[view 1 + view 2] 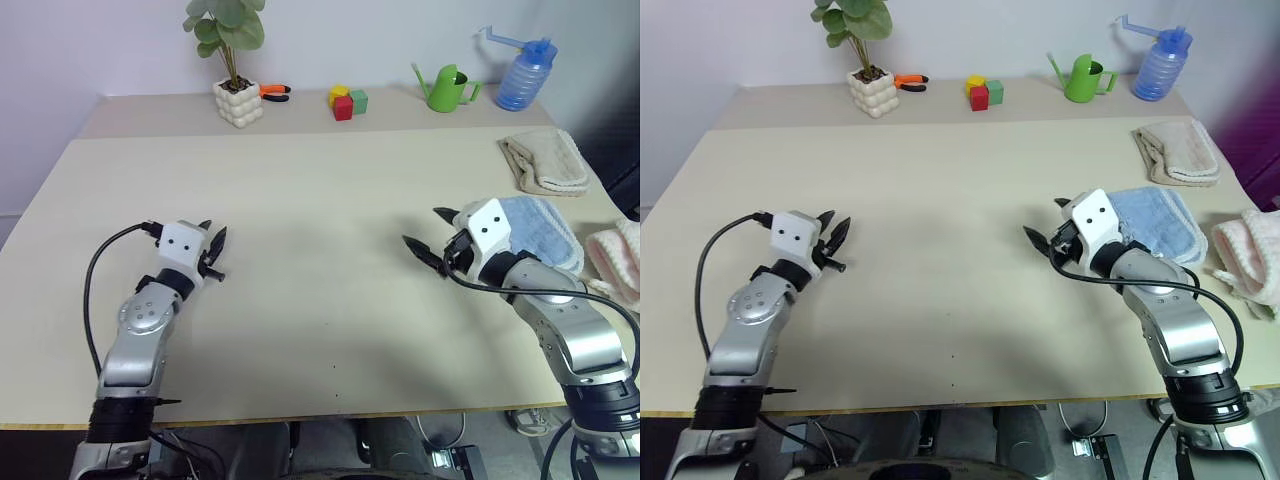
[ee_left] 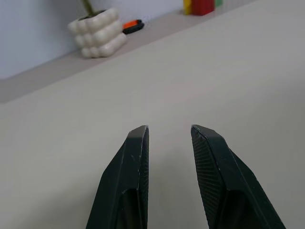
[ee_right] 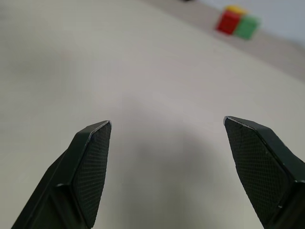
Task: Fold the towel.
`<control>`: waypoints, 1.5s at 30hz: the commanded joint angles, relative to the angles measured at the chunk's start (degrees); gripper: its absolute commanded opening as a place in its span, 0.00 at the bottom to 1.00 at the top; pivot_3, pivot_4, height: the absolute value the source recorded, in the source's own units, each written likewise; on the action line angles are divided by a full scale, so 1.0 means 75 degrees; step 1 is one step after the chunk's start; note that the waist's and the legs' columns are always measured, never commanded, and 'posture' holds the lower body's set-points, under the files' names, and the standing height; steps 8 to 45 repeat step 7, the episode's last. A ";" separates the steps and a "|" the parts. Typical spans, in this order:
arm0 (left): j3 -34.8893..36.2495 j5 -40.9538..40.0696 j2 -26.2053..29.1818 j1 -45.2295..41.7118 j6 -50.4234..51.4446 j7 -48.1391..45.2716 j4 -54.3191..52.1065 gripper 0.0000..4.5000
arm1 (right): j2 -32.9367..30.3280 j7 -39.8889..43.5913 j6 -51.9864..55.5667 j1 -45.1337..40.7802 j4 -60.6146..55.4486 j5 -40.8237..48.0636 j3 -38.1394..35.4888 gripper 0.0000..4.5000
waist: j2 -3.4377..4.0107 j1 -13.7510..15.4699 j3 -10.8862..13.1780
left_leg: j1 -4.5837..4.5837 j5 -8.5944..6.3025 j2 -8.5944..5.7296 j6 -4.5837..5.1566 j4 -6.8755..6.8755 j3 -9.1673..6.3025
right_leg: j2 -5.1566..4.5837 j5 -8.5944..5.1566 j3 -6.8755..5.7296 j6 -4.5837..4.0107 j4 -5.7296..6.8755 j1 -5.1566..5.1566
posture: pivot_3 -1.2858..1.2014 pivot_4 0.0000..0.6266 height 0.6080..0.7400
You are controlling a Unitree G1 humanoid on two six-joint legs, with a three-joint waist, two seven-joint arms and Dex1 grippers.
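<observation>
From the head, the towel (image 1: 540, 228) lies folded at the table's (image 1: 300, 250) right side, just behind the right gripper (image 1: 432, 236), whose fingers stand wide apart and empty. The left gripper (image 1: 214, 252) hovers far left. Left wrist: fingers (image 2: 126, 176) narrowly parted, nothing between. Right wrist: fingers (image 3: 88, 167) wide over bare table.

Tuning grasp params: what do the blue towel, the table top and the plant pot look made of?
Blue towel: soft terry cloth, matte, looped nap, pale edging. Table: smooth beige top, probably laminate or painted board, with a faint sheen. Plant pot: white and bubbled, likely glazed ceramic, possibly plastic.
</observation>
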 commanded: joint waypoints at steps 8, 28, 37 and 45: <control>0.0171 -0.0396 0.0089 0.0491 0.0396 -0.0261 -0.1081 0.31 | 0.0494 0.0189 -0.0171 -0.0516 0.0523 -0.0135 -0.0163 0.85 | 0.0000 -0.0029 0.0000 | 0.0002 0.0000 0.0003 -0.0001 -0.0002 -0.0001 | -0.0002 0.0000 -0.0001 -0.0001 0.0004 -0.0002 | 0.52 0.24 0.92; 0.0171 -0.0396 0.0089 0.0491 0.0396 -0.0261 -0.1081 0.31 | 0.0494 0.0189 -0.0171 -0.0516 0.0523 -0.0135 -0.0163 0.85 | 0.0000 -0.0029 0.0000 | 0.0002 0.0000 0.0003 -0.0001 -0.0002 -0.0001 | -0.0002 0.0000 -0.0001 -0.0001 0.0004 -0.0002 | 0.52 0.24 0.92; 0.0171 -0.0396 0.0089 0.0491 0.0396 -0.0261 -0.1081 0.31 | 0.0494 0.0189 -0.0171 -0.0516 0.0523 -0.0135 -0.0163 0.85 | 0.0000 -0.0029 0.0000 | 0.0002 0.0000 0.0003 -0.0001 -0.0002 -0.0001 | -0.0002 0.0000 -0.0001 -0.0001 0.0004 -0.0002 | 0.52 0.24 0.92; 0.0171 -0.0396 0.0089 0.0491 0.0396 -0.0261 -0.1081 0.31 | 0.0494 0.0189 -0.0171 -0.0516 0.0523 -0.0135 -0.0163 0.85 | 0.0000 -0.0029 0.0000 | 0.0002 0.0000 0.0003 -0.0001 -0.0002 -0.0001 | -0.0002 0.0000 -0.0001 -0.0001 0.0004 -0.0002 | 0.52 0.24 0.92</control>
